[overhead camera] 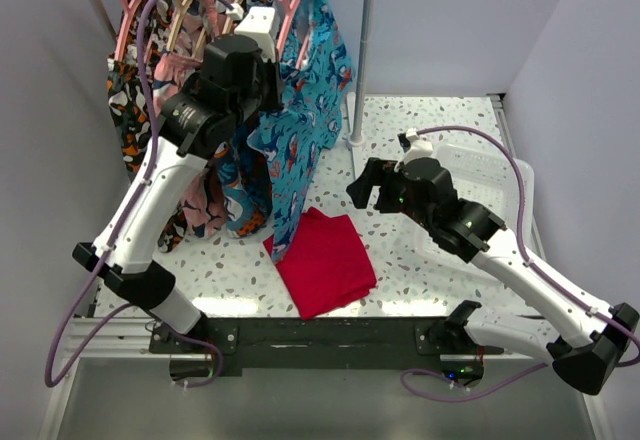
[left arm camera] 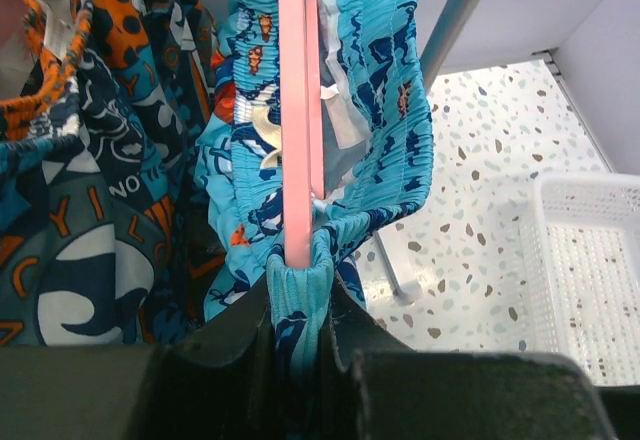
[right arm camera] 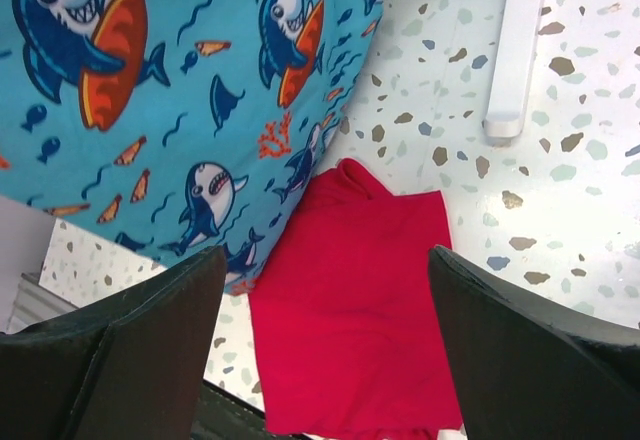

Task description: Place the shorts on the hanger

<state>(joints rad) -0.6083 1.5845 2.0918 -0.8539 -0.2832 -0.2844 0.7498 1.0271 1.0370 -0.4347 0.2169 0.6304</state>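
The turquoise shorts [overhead camera: 300, 130] with shark print hang from the pink hanger [overhead camera: 290, 10] on the rail, clear above the table. In the left wrist view the hanger's pink bar [left arm camera: 293, 110] runs inside the waistband of the shorts [left arm camera: 385, 90]. My left gripper [left arm camera: 300, 330] is shut on the waistband fabric at the hanger's end; it shows high up by the rail in the top view [overhead camera: 255, 45]. My right gripper [overhead camera: 365, 185] is open and empty, hovering right of the shorts' hem [right arm camera: 150, 90].
A red cloth [overhead camera: 322, 258] lies on the table under the shorts; it shows in the right wrist view [right arm camera: 355, 300]. Darker patterned shorts [overhead camera: 135, 120] hang at the left on other hangers. A white basket [overhead camera: 490, 185] sits at the right. The rack's post [overhead camera: 362, 60] stands behind.
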